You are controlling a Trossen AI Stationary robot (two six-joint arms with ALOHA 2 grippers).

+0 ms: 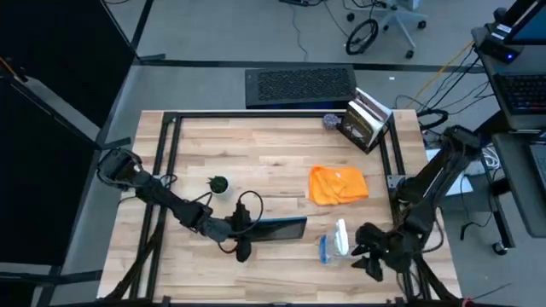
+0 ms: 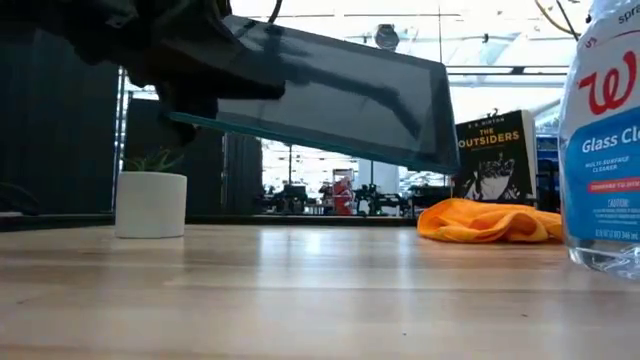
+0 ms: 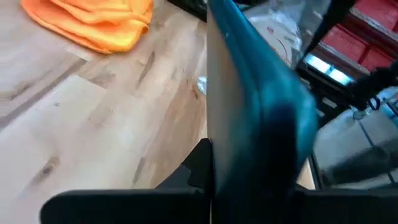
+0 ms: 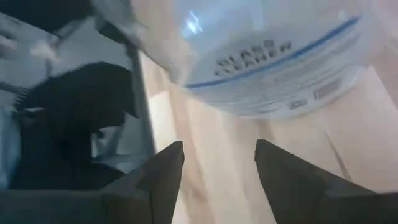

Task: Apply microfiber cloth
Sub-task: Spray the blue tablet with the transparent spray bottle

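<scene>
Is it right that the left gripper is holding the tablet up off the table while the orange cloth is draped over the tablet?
Not quite. The left gripper does hold the tablet up off the table, but the orange cloth is not draped over it. The high view shows it lying crumpled on the table, apart from the tablet.

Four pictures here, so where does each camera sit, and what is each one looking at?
High view: above the table, looking down at an angle; both arms show, left gripper holding the tablet, right gripper beside the spray bottle.
Low view: at tabletop height, looking level across at the raised tablet, plant pot, book.
Left wrist view: on the left arm, past its fingers clamping the tablet.
Right wrist view: on the right arm, open fingers facing the bottle.
Shared: orange cloth in the high, low and left wrist views.
</scene>
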